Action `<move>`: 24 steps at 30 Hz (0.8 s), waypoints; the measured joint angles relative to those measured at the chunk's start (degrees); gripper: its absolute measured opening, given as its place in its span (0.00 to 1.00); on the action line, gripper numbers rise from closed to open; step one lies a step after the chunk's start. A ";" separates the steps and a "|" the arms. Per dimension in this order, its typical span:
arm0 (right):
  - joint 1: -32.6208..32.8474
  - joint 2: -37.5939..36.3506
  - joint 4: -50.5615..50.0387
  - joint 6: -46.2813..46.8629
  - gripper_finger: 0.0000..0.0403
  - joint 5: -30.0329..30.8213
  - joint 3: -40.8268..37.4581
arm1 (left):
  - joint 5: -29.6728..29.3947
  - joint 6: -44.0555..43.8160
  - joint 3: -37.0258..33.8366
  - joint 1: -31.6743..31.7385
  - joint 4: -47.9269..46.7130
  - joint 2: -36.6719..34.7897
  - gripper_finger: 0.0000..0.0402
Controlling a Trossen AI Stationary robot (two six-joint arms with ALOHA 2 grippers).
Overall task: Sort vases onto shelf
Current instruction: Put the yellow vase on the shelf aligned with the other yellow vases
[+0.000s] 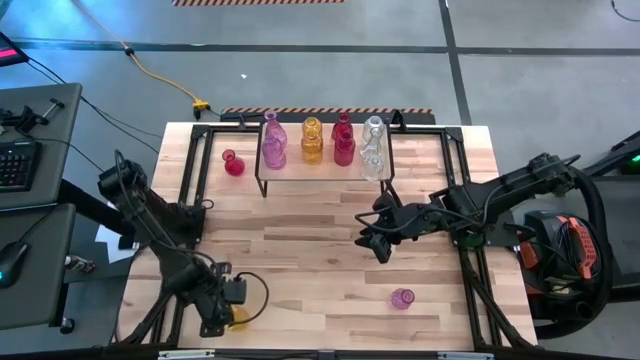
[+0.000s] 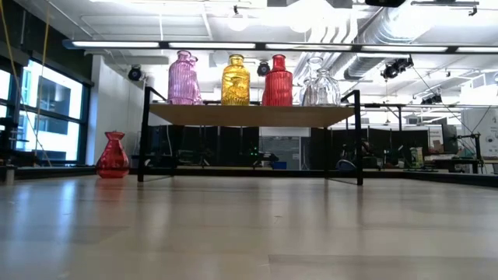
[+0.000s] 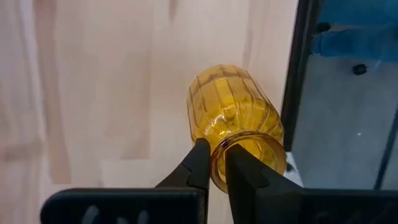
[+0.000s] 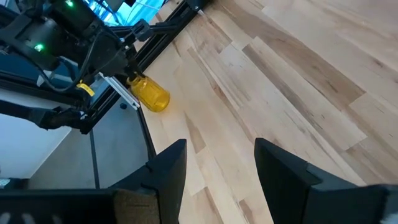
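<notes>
The table [image 1: 300,240] filled the middle of the high view, and the shelf [image 1: 262,176] stood at its upper centre. Most of the sorting looked done: on the shelf top stood pink vases [image 1: 273,146] at the left, yellow vases [image 1: 312,141] next, red vases [image 1: 343,142] after it, and clear vases [image 1: 374,148] at the right end.

Three vases were off the shelf. A small red vase [image 1: 233,163] stood on the table just left of the shelf. A pink vase [image 1: 402,298] sat alone in the lower right of the table. Another yellow vase [image 3: 233,124] was upright at the lower left edge, its neck rim pinched between the closed fingers of the left gripper [image 3: 212,163]; I judged this the one being sorted.

The right gripper [image 1: 372,238] hung over the table's centre right, fingers apart and holding nothing.
</notes>
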 joint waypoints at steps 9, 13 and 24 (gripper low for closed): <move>0.00 0.00 0.02 0.00 0.43 -0.02 0.00 | -0.57 9.33 0.78 7.50 -2.89 -3.85 0.04; 0.00 0.00 -0.07 -2.03 0.43 -0.01 0.00 | -0.54 14.36 0.78 12.64 -3.66 -6.74 0.04; -0.65 0.00 -0.09 -13.95 0.44 1.65 0.00 | -0.42 24.12 0.82 30.66 -3.23 -14.43 0.04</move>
